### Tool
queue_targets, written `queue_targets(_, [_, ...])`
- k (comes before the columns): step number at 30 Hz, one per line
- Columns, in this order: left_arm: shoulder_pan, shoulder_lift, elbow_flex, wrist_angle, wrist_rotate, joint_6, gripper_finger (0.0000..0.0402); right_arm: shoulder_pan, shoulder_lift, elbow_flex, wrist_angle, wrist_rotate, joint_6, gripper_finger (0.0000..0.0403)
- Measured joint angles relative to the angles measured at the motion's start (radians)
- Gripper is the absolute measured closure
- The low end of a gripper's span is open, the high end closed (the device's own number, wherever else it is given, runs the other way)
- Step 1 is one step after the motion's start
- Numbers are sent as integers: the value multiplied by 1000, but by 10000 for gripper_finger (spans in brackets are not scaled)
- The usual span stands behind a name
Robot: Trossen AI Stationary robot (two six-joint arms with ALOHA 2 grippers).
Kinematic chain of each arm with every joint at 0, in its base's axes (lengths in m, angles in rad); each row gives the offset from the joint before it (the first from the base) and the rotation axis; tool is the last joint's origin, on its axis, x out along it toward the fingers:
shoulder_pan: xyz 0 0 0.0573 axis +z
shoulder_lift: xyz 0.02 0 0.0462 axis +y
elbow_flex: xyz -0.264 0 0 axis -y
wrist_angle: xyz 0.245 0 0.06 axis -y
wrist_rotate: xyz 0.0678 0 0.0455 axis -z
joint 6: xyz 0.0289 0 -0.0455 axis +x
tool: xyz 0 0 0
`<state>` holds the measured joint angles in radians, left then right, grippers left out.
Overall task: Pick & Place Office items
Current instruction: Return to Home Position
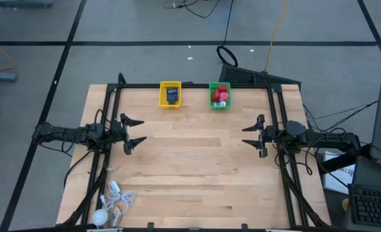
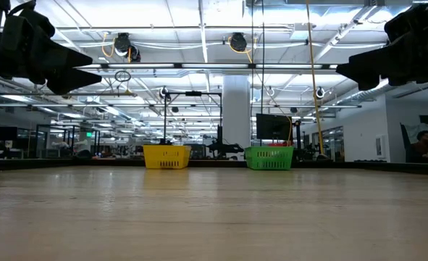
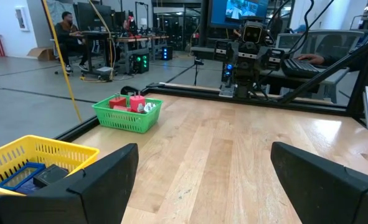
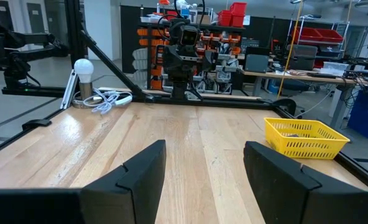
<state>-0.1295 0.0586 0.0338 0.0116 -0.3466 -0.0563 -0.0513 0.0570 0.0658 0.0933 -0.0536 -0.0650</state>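
The office items lie inside the two baskets at the table's far edge. The yellow basket [image 1: 170, 94] [image 3: 31, 163] [image 4: 305, 137] holds blue and black pieces [image 3: 28, 175]. The green basket [image 1: 220, 95] [image 3: 127, 112] holds red pieces [image 3: 126, 102] and a pale one. In the low view both baskets, yellow [image 2: 166, 156] and green [image 2: 269, 156], stand on their bases on the wood. My left gripper [image 1: 135, 132] [image 3: 199, 180] hangs open over the table's left side, touching nothing. My right gripper [image 1: 250, 135] [image 4: 203, 168] hangs open over the right side, also free.
A white coiled cable with a round white ball [image 1: 113, 205] [image 4: 93, 93] lies at the table's near left corner. A black frame [image 1: 196, 84] runs round the table's edges. Bare wood [image 1: 193, 161] spreads between the two arms. People sit at desks beyond the table.
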Motion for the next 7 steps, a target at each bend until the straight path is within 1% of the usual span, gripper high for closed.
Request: queue_targets(7, [0, 0, 0, 0, 0, 0, 36, 0, 0, 0, 0, 0, 0, 199])
